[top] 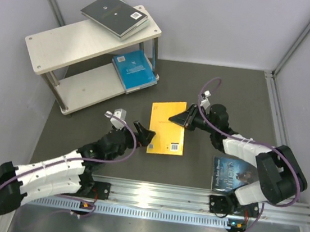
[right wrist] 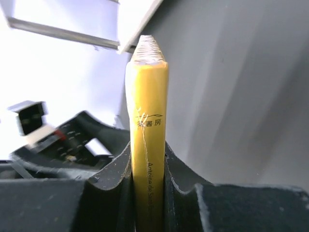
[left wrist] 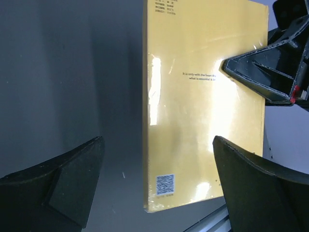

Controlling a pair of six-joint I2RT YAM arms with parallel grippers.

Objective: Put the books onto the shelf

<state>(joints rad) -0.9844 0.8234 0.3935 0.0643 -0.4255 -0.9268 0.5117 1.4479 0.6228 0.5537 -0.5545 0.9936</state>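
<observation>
1. Right gripper [right wrist: 148, 159]: matte black plastic fingers clamped on the spine edge of the yellow book [right wrist: 147, 96], 1 finger on each cover
2. Yellow book is a thin paperback with a glossy cover showing glare. It has a QR code near 1 corner and small print mid-cover. It is held up in the air over mid-table between the 2 arms
3. Left gripper [left wrist: 158, 145]: jaws wide apart, holding nothing. 1 wedge-shaped finger is over bare mat and the other is over the book's near corner; contact can't be told
4. Shelf [top: 68, 43] stands far left: 2 pale wood boards with rounded corners on thin metal posts
5. Dark books [top: 115, 15] are stacked flat at the right end of the top board
6. Blue books [top: 135, 71] lie flat at the right end of the lower board
7. Dark blue book [top: 230, 171] with a picture cover lies flat near right, partly under the right arm
8. Surface is a dark grey matte mat [top: 214, 95] with a ribbed aluminium rail [top: 162, 196] at the near edge carrying both bases
9. Plain white walls [top: 212, 21] on 3 sides, with grey frame bars in the corners
</observation>
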